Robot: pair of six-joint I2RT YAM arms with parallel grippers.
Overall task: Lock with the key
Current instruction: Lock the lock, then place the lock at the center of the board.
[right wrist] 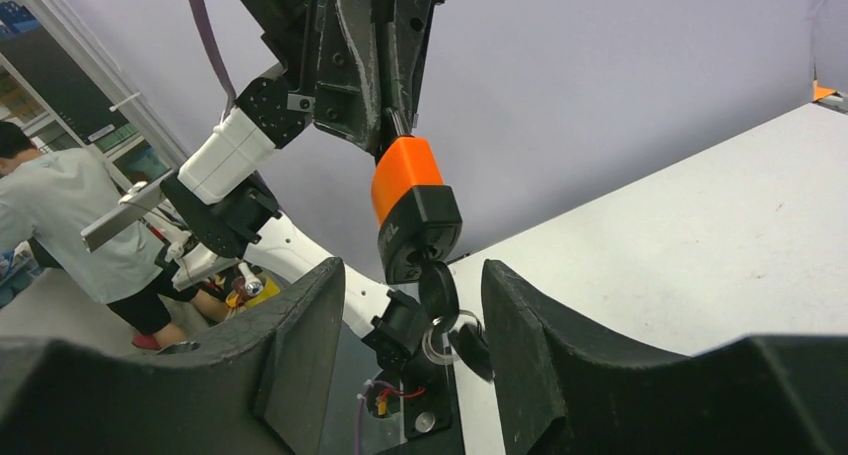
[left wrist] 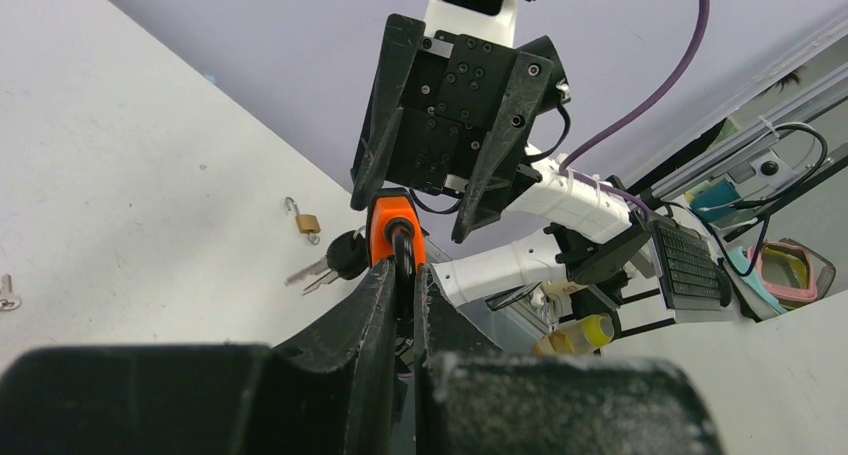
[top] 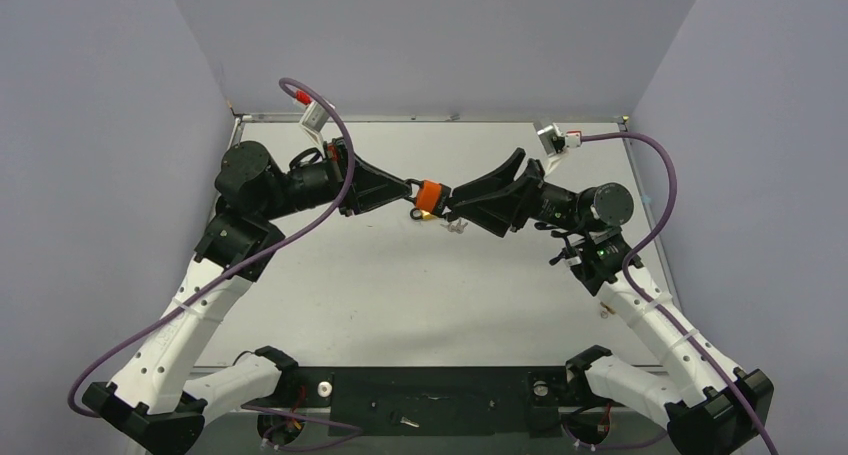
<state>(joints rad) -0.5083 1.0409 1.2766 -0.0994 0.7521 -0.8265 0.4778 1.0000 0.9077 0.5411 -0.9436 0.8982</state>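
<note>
Soft, even light from above fills the overhead view: the pale grey matte table top (top: 400, 305) is bright with no glare, the arms cast only faint, blurred shadows on it, and the plain lilac walls (top: 100, 125) darken slightly towards the lower corners. In the left wrist view the black fingers (left wrist: 365, 325) of the left gripper (left wrist: 405, 270) are soft and out of focus near the lens, while the orange and black plastic-cased padlock (left wrist: 392, 225) is sharp. In the right wrist view the right gripper (right wrist: 412, 270) is equally blurred in the foreground, and the padlock carries dull highlights.
</note>
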